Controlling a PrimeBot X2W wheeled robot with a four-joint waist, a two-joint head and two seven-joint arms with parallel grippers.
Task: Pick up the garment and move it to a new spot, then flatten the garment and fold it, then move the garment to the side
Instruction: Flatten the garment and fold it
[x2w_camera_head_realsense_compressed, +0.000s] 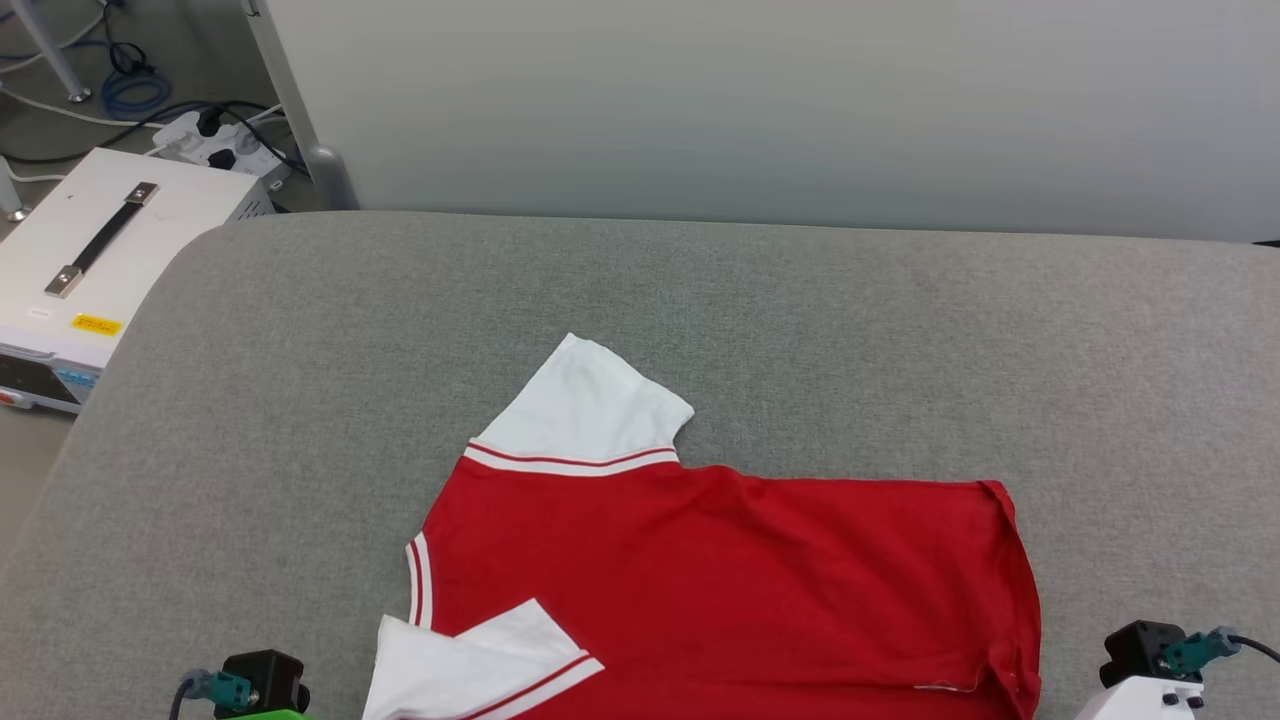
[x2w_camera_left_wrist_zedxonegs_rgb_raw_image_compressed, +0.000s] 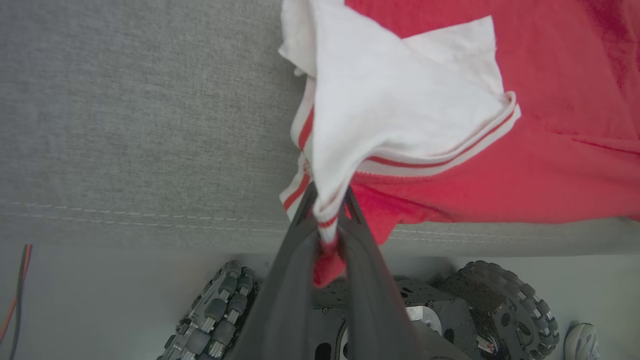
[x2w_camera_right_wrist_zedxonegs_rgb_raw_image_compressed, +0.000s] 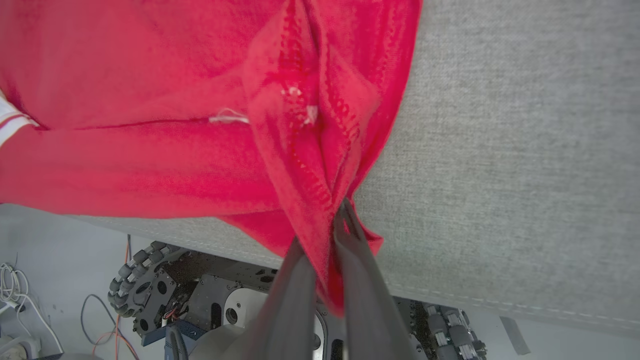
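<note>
1. Grey woven cloth covers the bench (x2w_camera_head_realsense_compressed: 800, 320), which has rounded corners and a stitched seam along its near edge. A pale wall panel (x2w_camera_head_realsense_compressed: 780, 100) stands right behind it.
2. Off the bench's far left corner, a white box (x2w_camera_head_realsense_compressed: 100, 260) with a dark strap handle and a yellow label sits on the floor. Beyond it are a white power strip (x2w_camera_head_realsense_compressed: 215, 140) with black plugs and a coil of blue cable (x2w_camera_head_realsense_compressed: 130, 95).
3. Below the near edge sits the robot's dark base, with knobbly roller wheels (x2w_camera_left_wrist_zedxonegs_rgb_raw_image_compressed: 510, 300).
4. The garment (x2w_camera_head_realsense_compressed: 720, 580) lies on the near half of the bench, and its nearest edge is held up by the pincers.
5. Its plain red face is up, with the striped collar trim to the left and the hem to the right. One white sleeve lies flat and points to the far side, with a red-and-white band where it meets the red. The other sleeve is turned back over the red body at the near left.
6. The left pincer (x2w_camera_left_wrist_zedxonegs_rgb_raw_image_compressed: 328, 200) is closed tight on the bunched white sleeve and striped trim, and a tuft of red pokes out between its dark fingers.
7. The right pincer (x2w_camera_right_wrist_zedxonegs_rgb_raw_image_compressed: 325, 225) is clamped on the red hem corner, where the cloth gathers into ridged folds that show stitching and a loose white thread.
8. The fabric looks like a soft, lightly creased knit.
</note>
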